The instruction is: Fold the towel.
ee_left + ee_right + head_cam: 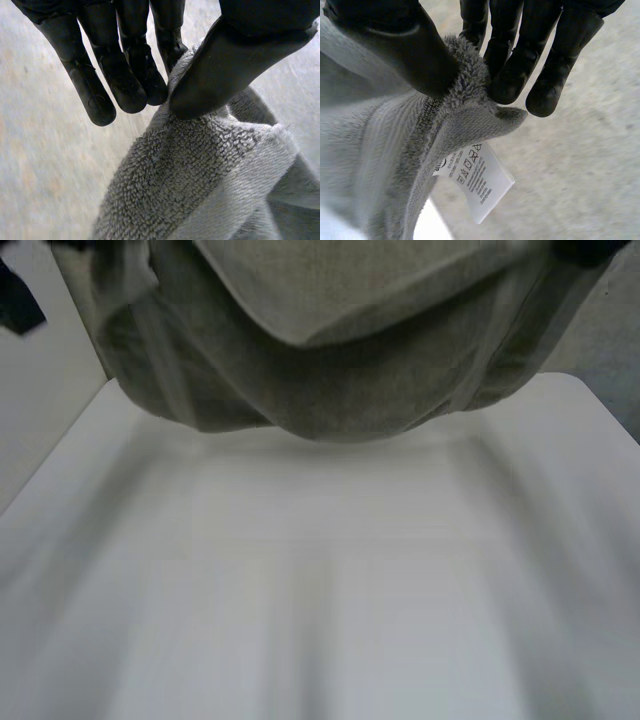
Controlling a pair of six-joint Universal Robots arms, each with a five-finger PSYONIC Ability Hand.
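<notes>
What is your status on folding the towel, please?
Left hand pinching towel edge; right hand pinching the edge by its care label. Towel lifted, sagging between them above the table.

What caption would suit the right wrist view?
Right hand pinching a grey towel corner with a white care label.

A white table (pixel 330 590) with rounded far corners, grey floor (pixel 612 345) beyond its right corner.

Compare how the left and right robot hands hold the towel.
The right robot hand pinches the towel beside a white care label; the left robot hand pinches plain terry. The left's fingers mostly stand clear of the cloth; the right's press it. Both pinch against the thumb.
</notes>
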